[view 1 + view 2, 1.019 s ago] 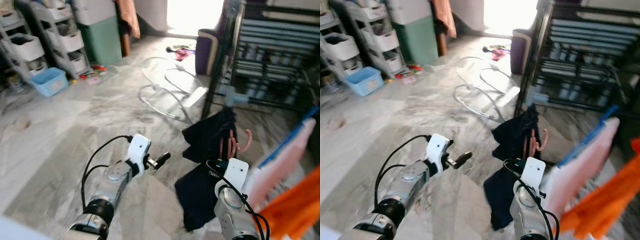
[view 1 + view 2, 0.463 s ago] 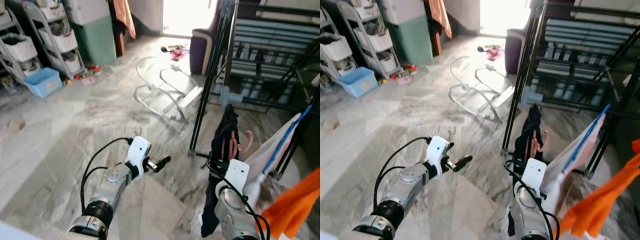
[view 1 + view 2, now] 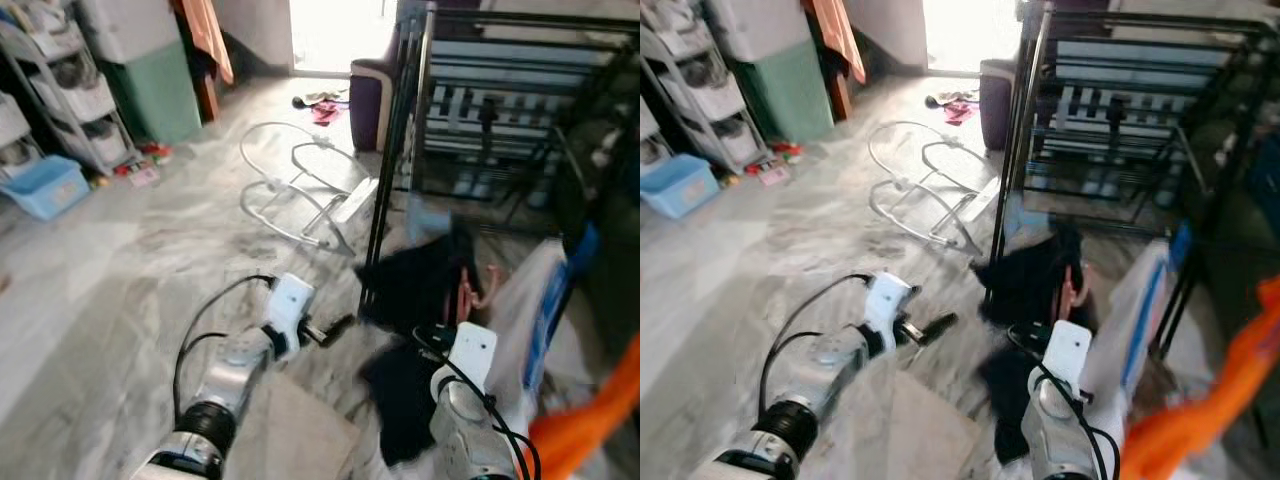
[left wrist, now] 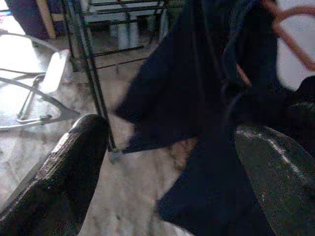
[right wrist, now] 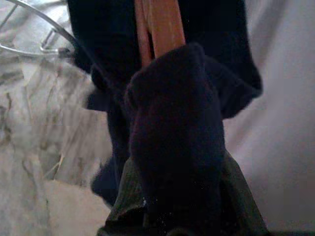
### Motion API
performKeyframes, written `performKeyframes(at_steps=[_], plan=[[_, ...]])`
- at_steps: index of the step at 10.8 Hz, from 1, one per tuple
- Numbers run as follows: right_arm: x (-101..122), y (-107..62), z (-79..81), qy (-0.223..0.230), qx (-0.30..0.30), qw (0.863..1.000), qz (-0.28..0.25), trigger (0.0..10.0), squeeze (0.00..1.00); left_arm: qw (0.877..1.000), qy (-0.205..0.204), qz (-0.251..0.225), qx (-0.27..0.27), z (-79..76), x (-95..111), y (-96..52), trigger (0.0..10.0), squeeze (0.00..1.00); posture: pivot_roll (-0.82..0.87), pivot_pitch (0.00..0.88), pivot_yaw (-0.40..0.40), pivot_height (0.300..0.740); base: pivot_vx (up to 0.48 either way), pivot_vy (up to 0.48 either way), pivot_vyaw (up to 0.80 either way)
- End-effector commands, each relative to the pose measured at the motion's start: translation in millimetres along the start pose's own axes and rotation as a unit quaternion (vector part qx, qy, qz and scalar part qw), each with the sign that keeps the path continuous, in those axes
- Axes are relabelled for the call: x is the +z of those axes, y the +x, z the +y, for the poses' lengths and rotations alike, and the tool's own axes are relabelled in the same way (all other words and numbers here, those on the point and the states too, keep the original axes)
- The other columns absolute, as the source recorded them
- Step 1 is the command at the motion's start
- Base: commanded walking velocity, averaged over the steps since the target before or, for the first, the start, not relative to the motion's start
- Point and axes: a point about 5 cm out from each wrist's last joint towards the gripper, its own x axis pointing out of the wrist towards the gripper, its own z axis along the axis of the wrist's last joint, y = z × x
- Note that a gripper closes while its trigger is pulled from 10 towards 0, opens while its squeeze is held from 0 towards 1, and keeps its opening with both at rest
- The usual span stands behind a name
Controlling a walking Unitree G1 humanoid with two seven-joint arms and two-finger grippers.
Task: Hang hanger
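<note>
A: What is changed?
B: The view is swung right and blurred; the black drying rack [image 3: 385, 190] is brought nearer. The dark garment [image 3: 415, 300] on the pink hanger [image 3: 472, 293] is swung out, clamped in the right gripper [image 5: 172, 147].
A: Left gripper [image 3: 335, 326]?
B: Held spread, empty. Hanging is judged not yet done.
</note>
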Motion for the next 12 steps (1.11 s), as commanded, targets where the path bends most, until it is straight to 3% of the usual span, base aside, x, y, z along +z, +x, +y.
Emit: performKeyframes(at_steps=[1,3,5,7,9,11,12], plan=[[8,-3.3,17.2,0.012,0.022,1.0,-0.018,10.0,0.0,1.0,-0.004,0.006,0.015,9.1,-3,-6.7,10.0,0.0,-0.01,0.0,0.004,0.74,0.0,0.0,0.0],[6,-4.4,18.8,0.007,0.035,0.999,-0.014,10.0,0.0,1.0,-0.003,0.014,0.022,10.4,-4,-6.8,10.0,0.0,-0.01,0.0,0.004,0.74,0.0,0.0,0.0],[-2,-15.0,39.3,-0.056,0.114,0.992,-0.017,10.0,0.0,0.999,-0.003,0.02,0.026,11.1,-6,-7.9,10.0,0.0,-0.02,0.0,0.008,0.74,0.0,0.0,0.0],[-14,-23.4,43.3,-0.09,0.138,0.986,-0.012,10.0,0.0,0.999,-0.003,0.023,0.027,11.4,-8,-8.7,10.0,0.0,-0.02,0.0,0.008,0.74,0.0,0.0,0.0],[-12,-25.2,38.6,-0.078,0.129,0.988,-0.02,10.0,0.0,0.999,-0.001,0.024,0.026,11.2,-8,-8.9,10.0,0.0,-0.03,0.004,0.012,0.74,0.0,0.0,0.0],[6,-28.9,32.8,-0.063,0.111,0.989,-0.072,10.0,0.0,0.999,0.002,0.024,0.024,12.5,-7,-10.7,10.0,0.0,-0.03,0.031,0.023,0.74,0.0,0.0,0.0],[14,-32.4,33.4,-0.029,0.111,0.989,-0.095,10.0,0.0,0.999,0.006,0.028,0.023,14.8,-8,-12.9,10.0,0.0,-0.02,0.042,0.028,0.74,0.0,0.0,0.0]])
